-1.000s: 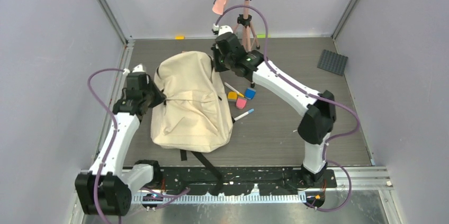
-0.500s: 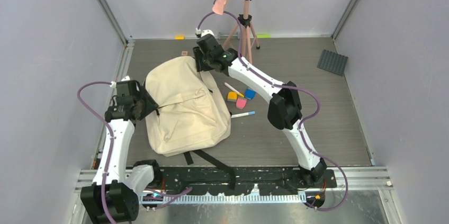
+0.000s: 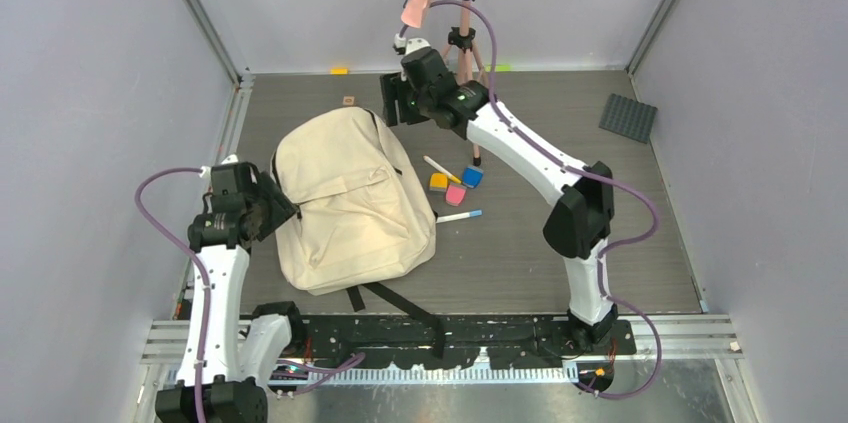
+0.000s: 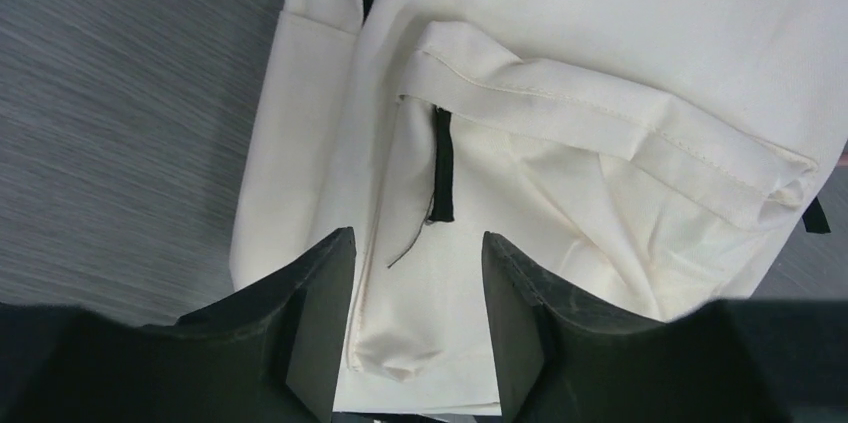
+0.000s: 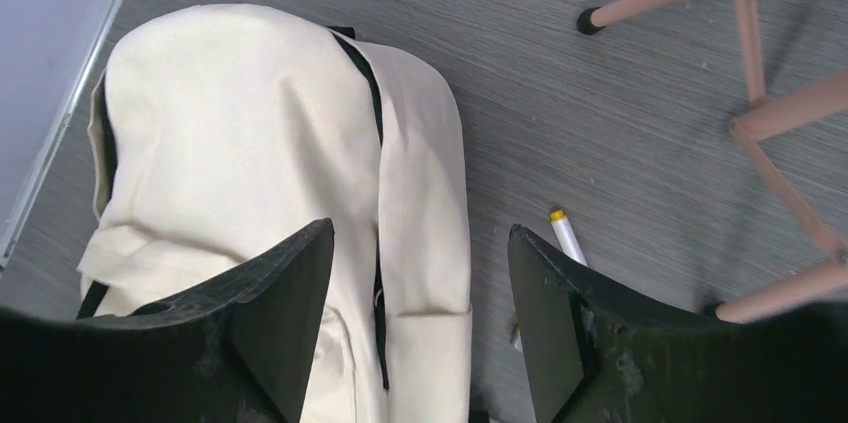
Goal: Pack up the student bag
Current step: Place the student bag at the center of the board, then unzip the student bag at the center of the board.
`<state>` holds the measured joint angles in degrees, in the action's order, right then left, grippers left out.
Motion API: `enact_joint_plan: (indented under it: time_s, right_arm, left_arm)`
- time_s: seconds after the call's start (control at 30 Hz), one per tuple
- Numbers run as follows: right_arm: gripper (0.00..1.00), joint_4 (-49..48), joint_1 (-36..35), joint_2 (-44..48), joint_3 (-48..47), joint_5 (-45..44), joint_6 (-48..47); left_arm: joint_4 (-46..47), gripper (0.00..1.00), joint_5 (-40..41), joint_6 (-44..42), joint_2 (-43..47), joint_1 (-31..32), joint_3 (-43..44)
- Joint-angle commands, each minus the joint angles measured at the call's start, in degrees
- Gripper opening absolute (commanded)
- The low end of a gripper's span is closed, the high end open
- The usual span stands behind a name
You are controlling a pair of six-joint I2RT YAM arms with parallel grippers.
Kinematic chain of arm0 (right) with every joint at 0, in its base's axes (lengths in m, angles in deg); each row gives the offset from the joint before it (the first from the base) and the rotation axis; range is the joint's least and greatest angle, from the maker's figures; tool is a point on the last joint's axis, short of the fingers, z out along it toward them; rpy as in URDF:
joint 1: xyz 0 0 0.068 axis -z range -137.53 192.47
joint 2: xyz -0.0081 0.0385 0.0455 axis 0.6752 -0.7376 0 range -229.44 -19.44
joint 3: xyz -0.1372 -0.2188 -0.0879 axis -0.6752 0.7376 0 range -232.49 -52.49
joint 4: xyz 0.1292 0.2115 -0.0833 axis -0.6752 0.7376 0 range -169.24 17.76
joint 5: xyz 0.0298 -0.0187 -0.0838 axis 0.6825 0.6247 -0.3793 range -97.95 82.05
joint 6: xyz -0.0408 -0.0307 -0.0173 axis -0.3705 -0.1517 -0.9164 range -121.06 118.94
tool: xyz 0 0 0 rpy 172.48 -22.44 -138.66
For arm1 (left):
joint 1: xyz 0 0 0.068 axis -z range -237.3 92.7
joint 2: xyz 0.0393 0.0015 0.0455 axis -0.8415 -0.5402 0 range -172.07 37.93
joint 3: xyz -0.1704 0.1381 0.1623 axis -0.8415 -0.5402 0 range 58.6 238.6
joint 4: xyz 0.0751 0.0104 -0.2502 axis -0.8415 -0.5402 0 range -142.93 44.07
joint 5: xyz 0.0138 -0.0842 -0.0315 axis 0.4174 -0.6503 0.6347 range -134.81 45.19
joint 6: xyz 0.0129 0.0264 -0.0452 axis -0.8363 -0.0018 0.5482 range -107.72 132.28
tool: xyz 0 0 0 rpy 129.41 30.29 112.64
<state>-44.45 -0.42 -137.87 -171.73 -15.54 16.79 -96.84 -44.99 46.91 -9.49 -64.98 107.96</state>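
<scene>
A black strap [image 3: 398,309] trails from the near end of the student bag [image 3: 345,205] toward the arm bases. The bag is big and cream and lies flat on the grey worktop [image 3: 560,243], left of the middle. Its black zip looks shut, so I cannot tell what is inside. At the bag's 9 o'clock edge sits the left gripper [image 3: 285,205]. Its fingers are spread wide, with a corner of the cream cloth showing between them, and they hold nothing. At the bag's 3 o'clock, just beside it on the worktop, lie a blue-capped pen [image 3: 461,215], a pink block [image 3: 455,195], a yellow block [image 3: 438,181], a blue block [image 3: 472,177] and a yellow-tipped pen [image 3: 437,165]. All of these are outside the bag. Farther off, at the bag's 1 o'clock, the right gripper [image 3: 392,103] hangs over the bag's far end, fingers wide apart, holding nothing. Behind it stands a pink tripod [image 3: 463,43]. A dark grey plate [image 3: 628,117] lies well apart at 2 o'clock.
</scene>
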Motion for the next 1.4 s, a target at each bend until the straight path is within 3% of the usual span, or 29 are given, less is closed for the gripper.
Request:
enact_joint_plan:
  time_s: [0.0, 0.2, 0.6, 1.03, 1.2, 1.37]
  right_arm:
    - [0.7, -3.67, 0.18, 7.93, 5.89, 1.57, -0.04]
    - [0.67, -4.56, 0.18, 9.17, 9.99, 3.76, 1.02]
    - [0.66, -4.86, 0.19, 9.1, 10.03, 4.77, 0.61]
    - [0.61, -4.23, 0.26, 8.18, 9.52, 5.3, 0.74]
    - [0.6, -4.16, 0.27, 8.3, 9.71, 5.22, 0.62]
    - [0.6, -4.19, 0.33, 8.32, 9.73, 5.27, 0.45]
  left_arm:
    - [1.21, 0.48, -6.62, 1.44, -1.47, -0.46, 0.29]
    - [4.5, 0.39, -11.06, 0.1, -5.0, -0.46, -0.04]
    - [4.11, 0.34, -7.51, -3.53, -10.69, -0.47, 1.37]
    - [6.2, 0.0, -11.51, -4.21, -11.63, -0.49, 1.0]
    - [6.68, 0.0, -12.89, -5.21, -11.88, -0.43, 0.76]
    - [11.42, 0.0, -21.21, -5.97, -12.46, -0.11, -0.2]
